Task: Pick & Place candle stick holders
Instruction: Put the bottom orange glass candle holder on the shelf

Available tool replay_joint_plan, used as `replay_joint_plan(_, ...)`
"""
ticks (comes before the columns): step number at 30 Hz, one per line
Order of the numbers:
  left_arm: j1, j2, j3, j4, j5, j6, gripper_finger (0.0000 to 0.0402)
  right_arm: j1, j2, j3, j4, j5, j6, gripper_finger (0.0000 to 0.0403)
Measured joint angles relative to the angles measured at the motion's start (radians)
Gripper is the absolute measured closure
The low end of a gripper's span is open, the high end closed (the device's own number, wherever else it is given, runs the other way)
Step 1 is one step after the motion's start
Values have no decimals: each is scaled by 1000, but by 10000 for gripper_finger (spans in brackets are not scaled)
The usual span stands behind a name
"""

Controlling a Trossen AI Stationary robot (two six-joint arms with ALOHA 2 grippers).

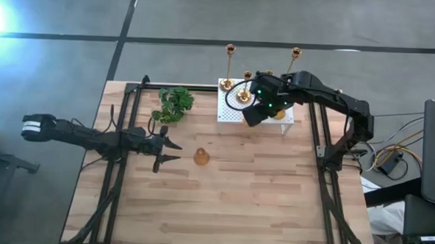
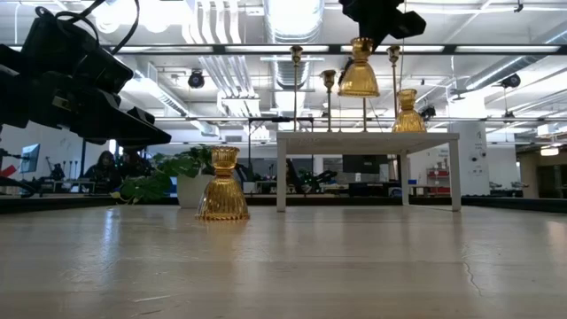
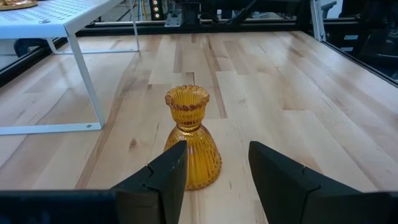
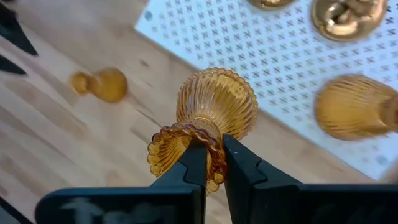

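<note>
On the wooden table (image 1: 273, 205), near its far edge, stands a white perforated stand (image 1: 229, 111) (a low shelf on thin legs) with a leafy plant (image 1: 176, 103) just beside it. The right gripper (image 4: 214, 163) hangs over the stand's near edge, pinched on the scalloped rim of a ribbed amber candle holder (image 4: 217, 102), lifted clear. On the stand are tall thin-stemmed gold holders (image 1: 229, 64) and another squat holder (image 2: 407, 112). The left gripper (image 3: 214, 171), fingers parted and holding nothing, sits near the table's middle, just short of a third squat holder (image 3: 189, 140) standing upright there.
</note>
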Motion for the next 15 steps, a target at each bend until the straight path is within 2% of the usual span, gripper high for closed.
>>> replay_joint_plan(9,0,0,0,0,0,0,225,-68,118,173,-120,3,-111,381)
replay_joint_plan(15,0,0,0,0,0,0,225,-102,170,202,-119,13,-114,381)
